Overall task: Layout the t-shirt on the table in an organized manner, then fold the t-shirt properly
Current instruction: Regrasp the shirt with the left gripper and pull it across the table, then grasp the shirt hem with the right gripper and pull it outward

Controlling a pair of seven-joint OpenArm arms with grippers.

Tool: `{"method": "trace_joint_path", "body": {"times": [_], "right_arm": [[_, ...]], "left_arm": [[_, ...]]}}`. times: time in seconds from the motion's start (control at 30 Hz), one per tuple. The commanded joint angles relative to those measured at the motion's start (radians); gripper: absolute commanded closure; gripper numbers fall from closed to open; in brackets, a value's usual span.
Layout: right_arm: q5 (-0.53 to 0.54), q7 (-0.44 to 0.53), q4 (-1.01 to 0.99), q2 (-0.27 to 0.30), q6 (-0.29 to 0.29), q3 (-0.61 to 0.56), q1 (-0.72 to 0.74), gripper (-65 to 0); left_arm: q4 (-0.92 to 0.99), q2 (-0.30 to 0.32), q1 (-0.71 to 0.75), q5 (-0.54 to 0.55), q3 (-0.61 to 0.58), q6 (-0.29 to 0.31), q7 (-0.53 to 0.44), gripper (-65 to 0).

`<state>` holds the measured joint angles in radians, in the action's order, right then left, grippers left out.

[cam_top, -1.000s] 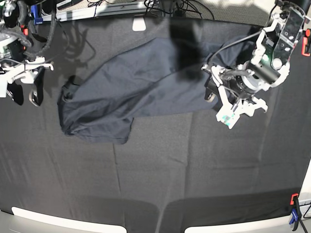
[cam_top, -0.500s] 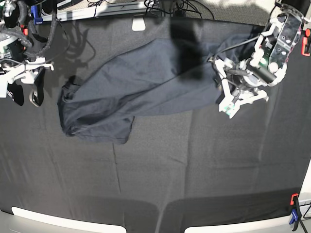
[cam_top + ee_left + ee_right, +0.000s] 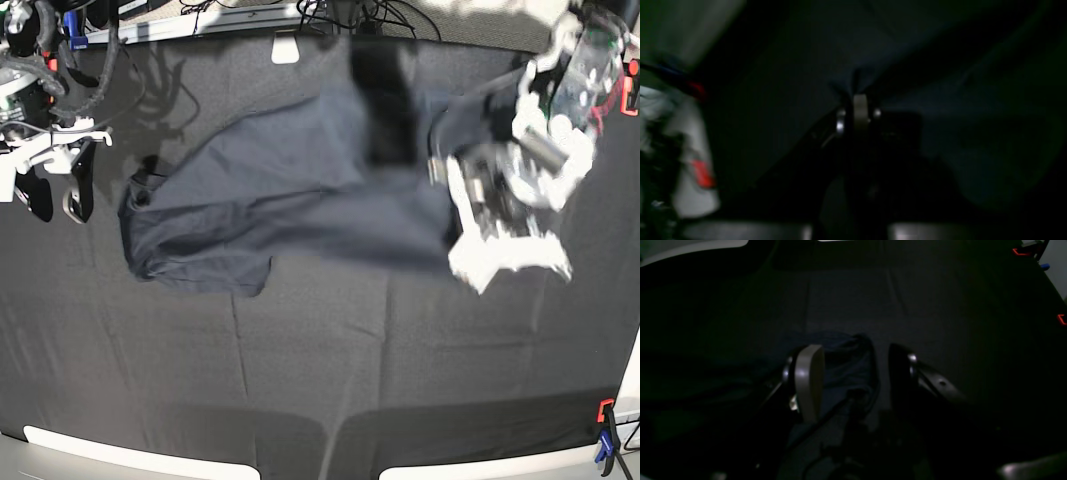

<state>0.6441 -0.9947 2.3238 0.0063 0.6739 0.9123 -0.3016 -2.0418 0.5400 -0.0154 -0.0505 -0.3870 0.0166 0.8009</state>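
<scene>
The dark navy t-shirt (image 3: 280,175) lies stretched across the far half of the table (image 3: 350,350), its bunched left end near the right arm. My left gripper (image 3: 445,185) is motion-blurred in the base view, at the shirt's right end. The left wrist view shows this left gripper (image 3: 858,100) shut on a pinched fold of the t-shirt (image 3: 826,50). My right gripper (image 3: 55,195) hangs open just left of the shirt. In the right wrist view, the right gripper (image 3: 853,373) holds nothing, and the shirt's crumpled end (image 3: 843,363) shows beyond its spread fingers (image 3: 808,380).
Red and blue clamps (image 3: 605,425) sit at the table's near right corner, with another red clamp (image 3: 630,90) at the far right edge. Cables and a white block (image 3: 287,48) line the back edge. Pale rim strips (image 3: 130,455) run along the front.
The left gripper has shut on the shirt's right end and is moving fast with it, towards the front. The right side of the shirt has shifted. The right arm has stayed still.
</scene>
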Motion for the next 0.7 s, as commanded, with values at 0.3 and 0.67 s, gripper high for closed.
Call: {"method": "trace_joint_path", "body": {"times": [0.3, 0.67], "right_arm": [[0.018, 0.03, 0.018, 0.007, 0.024, 0.003, 0.002, -30.5], [0.019, 0.031, 0.018, 0.008, 0.024, 0.003, 0.008, -30.5]], "left_arm": [[-0.024, 0.009, -0.198, 0.108, 0.008, -0.047, 0.09, 0.0], [-0.03, 0.009, 0.279, 0.472, 0.006, 0.265, 0.168, 0.0]]}}
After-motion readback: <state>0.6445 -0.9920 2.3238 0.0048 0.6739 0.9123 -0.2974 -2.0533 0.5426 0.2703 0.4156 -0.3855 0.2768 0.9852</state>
